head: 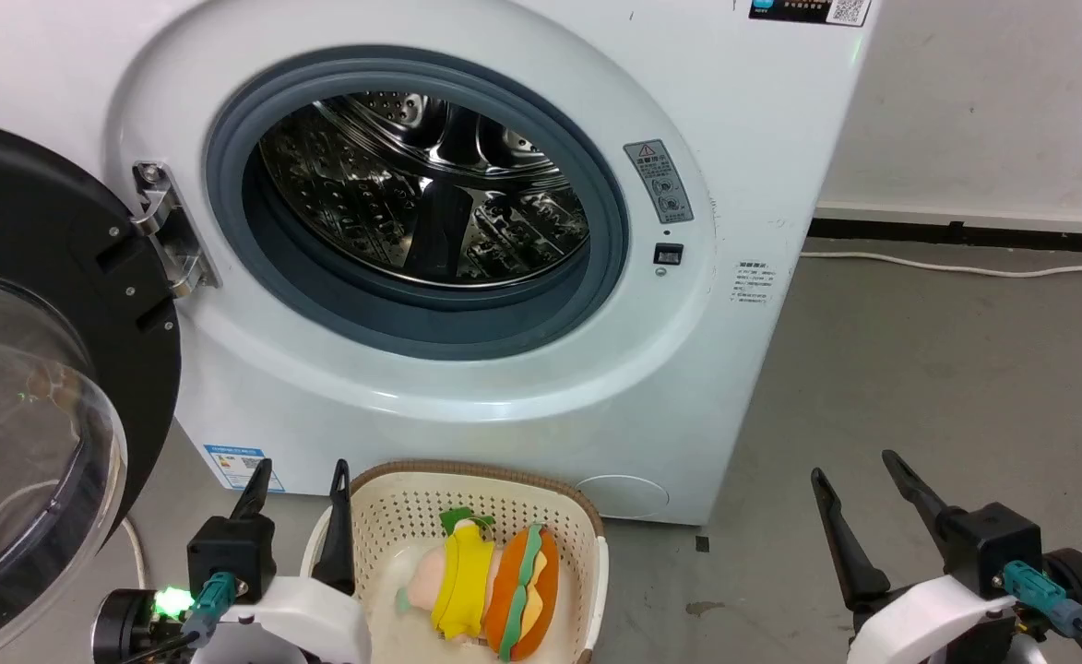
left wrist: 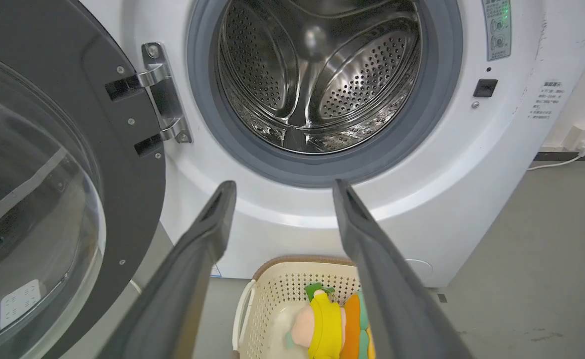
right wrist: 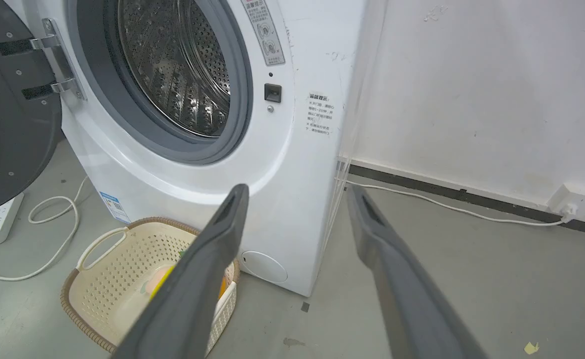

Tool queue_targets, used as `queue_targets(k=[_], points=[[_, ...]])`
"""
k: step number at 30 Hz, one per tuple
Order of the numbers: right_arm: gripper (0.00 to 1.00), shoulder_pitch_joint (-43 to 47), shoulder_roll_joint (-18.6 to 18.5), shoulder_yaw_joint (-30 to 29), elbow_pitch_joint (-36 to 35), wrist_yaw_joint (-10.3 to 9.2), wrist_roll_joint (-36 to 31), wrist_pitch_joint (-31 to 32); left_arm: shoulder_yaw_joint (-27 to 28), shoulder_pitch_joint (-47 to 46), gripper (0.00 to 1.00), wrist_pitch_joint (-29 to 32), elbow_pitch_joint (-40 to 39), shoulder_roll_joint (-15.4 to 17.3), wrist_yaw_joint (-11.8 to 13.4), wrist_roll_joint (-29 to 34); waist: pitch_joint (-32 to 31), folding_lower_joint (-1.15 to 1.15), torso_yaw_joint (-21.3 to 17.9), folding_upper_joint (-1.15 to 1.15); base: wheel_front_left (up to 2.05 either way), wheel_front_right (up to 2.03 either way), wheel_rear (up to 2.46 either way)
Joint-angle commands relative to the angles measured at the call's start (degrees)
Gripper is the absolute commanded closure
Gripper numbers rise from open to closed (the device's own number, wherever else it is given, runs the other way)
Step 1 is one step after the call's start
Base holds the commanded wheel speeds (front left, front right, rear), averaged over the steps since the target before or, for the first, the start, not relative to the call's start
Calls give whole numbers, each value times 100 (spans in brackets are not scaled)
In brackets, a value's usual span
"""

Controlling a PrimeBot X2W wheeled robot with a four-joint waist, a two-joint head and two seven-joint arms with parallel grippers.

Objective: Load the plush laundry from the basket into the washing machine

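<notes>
Washer (head: 522, 369) x1, stands on floor (head: 919, 387). Its door (head: 33, 231) x1 is swung wide to robot's left, prob. so the mouth is clear for loading. Drum (head: 430, 194) x1, bare steel, nothing seen in it. Basket (head: 393, 516) x1 sits on floor just in front of washer, below the mouth; makes for a short lift from one to the other, I'd judge.

Grippers x2, 2 fingers each. L gripper (head: 303, 466): fingers spread, holding nothing, near basket's left rim; touching or not, can't tell. In its wrist view basket lies low btwn the fingers, so it looks lined up for a reach down. R gripper (head: 854, 464): also spread & empty, well apart from basket, over floor, prob. parked out of the way.

Toys x2, both in basket, lying side by side & touching: figure (head: 462, 576) left, burger (head: 527, 590) right. Neither loaded yet.
</notes>
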Motion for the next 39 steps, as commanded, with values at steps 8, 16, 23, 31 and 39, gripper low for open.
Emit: queue_targets(k=[8,16,23,31,39], points=[[0,-13,0,-40,-21,0,109,-103,-68,-22,0,-104,-2,0,30,-42,56,0,-18,0,0,0,0],[0,-83,-1,-71,-45,-1,190,-199,-147,-97,0,-200,83,2,32,-72,269,0,-94,0,0,0,0],[0,-210,-1,-69,-65,-1,293,-283,-188,-232,0,-284,316,30,3,-100,571,0,-236,0,0,0,0],[0,-348,-1,-55,-101,-1,472,-378,-222,-485,0,-358,804,143,-31,-125,935,0,-458,0,0,0,0],[0,-470,-2,-22,-151,-2,680,-475,-243,-821,0,-419,1315,288,-91,-194,1313,0,-698,0,0,0,0]])
